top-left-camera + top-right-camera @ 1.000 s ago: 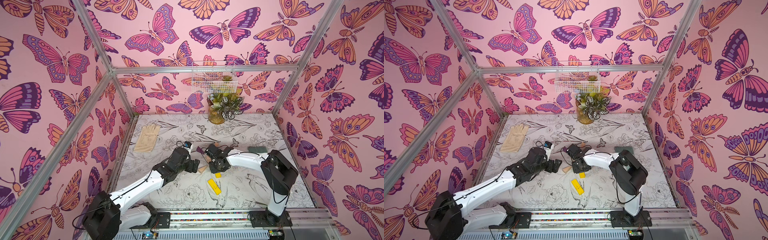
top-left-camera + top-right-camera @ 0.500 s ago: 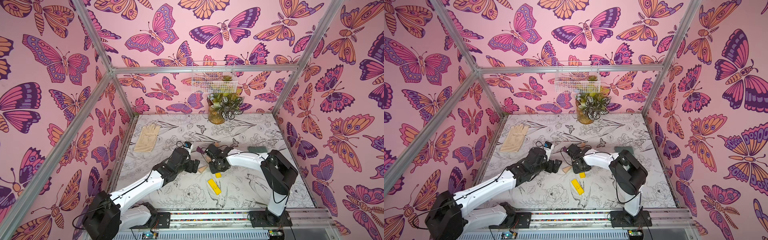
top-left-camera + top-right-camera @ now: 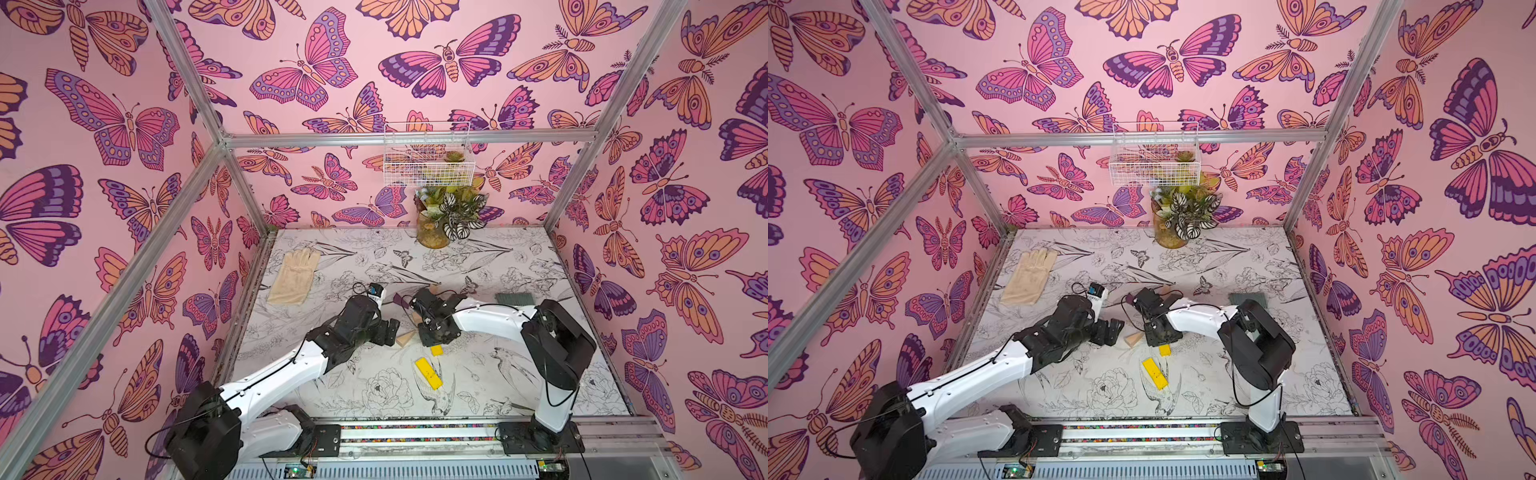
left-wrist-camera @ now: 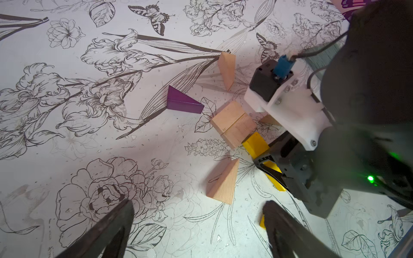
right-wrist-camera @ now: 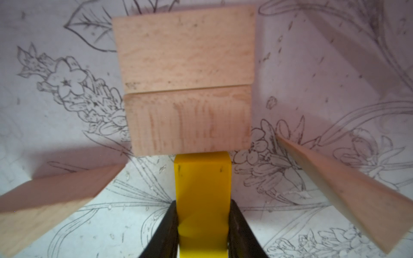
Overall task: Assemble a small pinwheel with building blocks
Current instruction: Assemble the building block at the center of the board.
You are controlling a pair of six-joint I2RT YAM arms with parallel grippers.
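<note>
Stem meets hub: the right gripper (image 5: 202,214) clamps a yellow bar (image 5: 202,178) against the pinwheel (image 4: 233,124) at the middle of the mat (image 3: 374,257).
Its arm stretches low, wrist tipped down; the left gripper (image 4: 199,214) hovers beside, jaws wide, holding nothing; two yellow bars, two beige rectangles (image 5: 185,51) forming the hub, three beige wedges (image 4: 222,183), one purple wedge (image 4: 182,101).

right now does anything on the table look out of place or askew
A loose yellow bar lies slanted, apart from the square hub and the gripped yellow bar. A cream glove sits unrelated at the far left.
</note>
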